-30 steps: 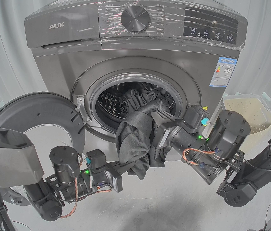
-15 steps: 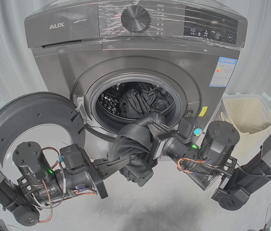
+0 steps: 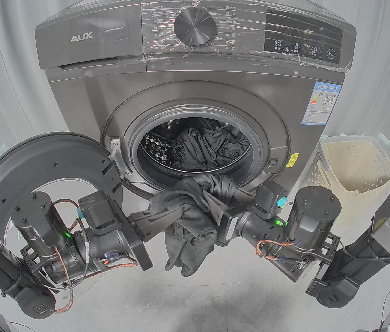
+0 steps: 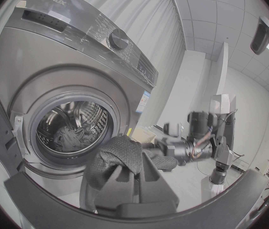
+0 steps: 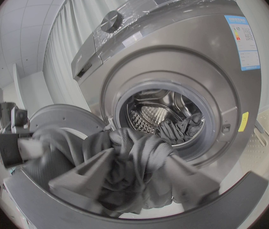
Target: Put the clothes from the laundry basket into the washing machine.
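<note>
dark garment (image 3: 188,236) hangs outside the washer (image 3: 112,88), just under the drum mouth, stretched sideways between your two claws, tail dangling. left claw (image 3: 178,208) looks clenched on it, right claw is opening. right one's nearer the mouth, so go up and in. one bundle (image 3: 208,146) inside, one basket (image 3: 356,162).

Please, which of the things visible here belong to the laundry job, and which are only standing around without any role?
For the job: dark garment, held by left pincer, with right pincer opening; washing machine, door open; clothes inside its drum; laundry basket beside it.
Only around: curtain behind; blue label on the machine front.
</note>
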Available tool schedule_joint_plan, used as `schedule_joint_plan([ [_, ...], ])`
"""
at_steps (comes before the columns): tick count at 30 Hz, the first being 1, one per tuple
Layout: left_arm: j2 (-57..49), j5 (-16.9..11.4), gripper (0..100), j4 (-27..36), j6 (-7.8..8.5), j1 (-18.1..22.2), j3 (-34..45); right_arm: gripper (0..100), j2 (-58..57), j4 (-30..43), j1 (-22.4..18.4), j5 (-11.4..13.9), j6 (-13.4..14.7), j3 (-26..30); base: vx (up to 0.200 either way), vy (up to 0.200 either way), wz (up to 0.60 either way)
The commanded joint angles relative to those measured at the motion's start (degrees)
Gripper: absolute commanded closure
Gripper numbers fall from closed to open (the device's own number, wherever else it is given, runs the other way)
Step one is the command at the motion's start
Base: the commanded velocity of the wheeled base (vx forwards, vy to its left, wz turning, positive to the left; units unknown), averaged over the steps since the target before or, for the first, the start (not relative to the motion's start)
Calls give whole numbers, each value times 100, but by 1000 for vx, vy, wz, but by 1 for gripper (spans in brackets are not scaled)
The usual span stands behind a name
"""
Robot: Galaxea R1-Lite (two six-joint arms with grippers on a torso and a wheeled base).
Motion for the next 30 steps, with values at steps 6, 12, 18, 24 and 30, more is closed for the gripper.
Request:
schedule_joint_plan([
  [6, 5, 203, 100, -3, -228, 316, -542, 0, -96, 135, -106, 1, -34, 1006, 0, 0, 0],
  [12, 14, 273, 100, -3, -272, 334, -639, 0, -105, 311, -177, -8, -34, 1270, 0, 0, 0],
  [18, 14, 335, 100, -3, -316, 334, -692, 0, -61, 320, -159, -8, -34, 1323, 0, 0, 0],
  [24, 14, 352, 100, -3, -378, 360, -745, 0, -44, 311, -62, 18, -25, 1323, 0, 0, 0],
  [30, 14, 352, 100, -3, -386, 404, -762, 0, -26, 241, 78, 80, -25, 1244, 0, 0, 0],
])
